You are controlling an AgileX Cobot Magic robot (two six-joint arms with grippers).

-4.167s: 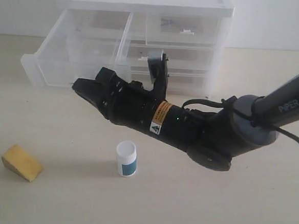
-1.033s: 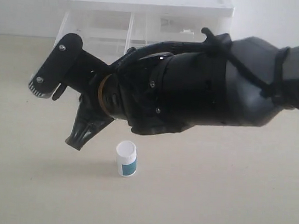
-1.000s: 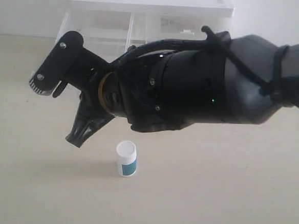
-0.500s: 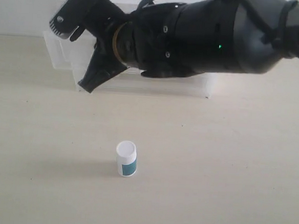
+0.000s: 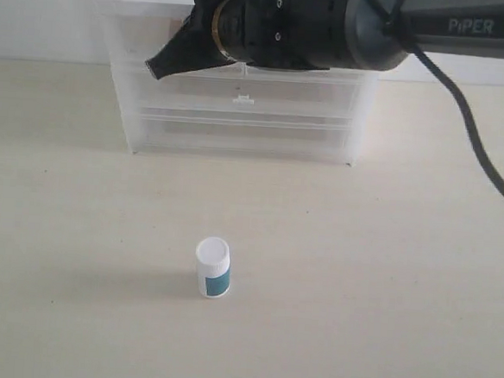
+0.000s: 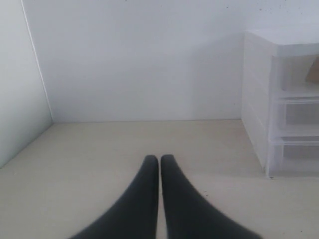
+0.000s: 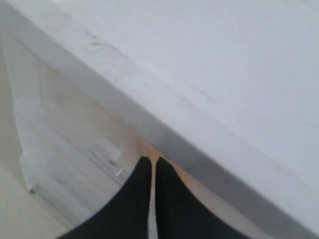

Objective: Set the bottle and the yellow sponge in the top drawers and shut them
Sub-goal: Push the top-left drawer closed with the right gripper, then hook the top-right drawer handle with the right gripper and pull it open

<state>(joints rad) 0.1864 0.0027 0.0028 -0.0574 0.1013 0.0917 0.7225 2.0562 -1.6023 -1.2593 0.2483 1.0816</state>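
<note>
Top drawers (image 5: 134, 41) now shut — yellow sponge (image 6: 314, 73) seemingly inside.

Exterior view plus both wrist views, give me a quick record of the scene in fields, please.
bottle: upright on the table, apart from the chest
yellow sponge: tan shape in the chest's top level, seemingly inside
top drawers: look pushed in, mostly hidden by the right arm
right pincer: shut, tips at the top row
left pincer: shut, empty, off to one side of the chest
</note>
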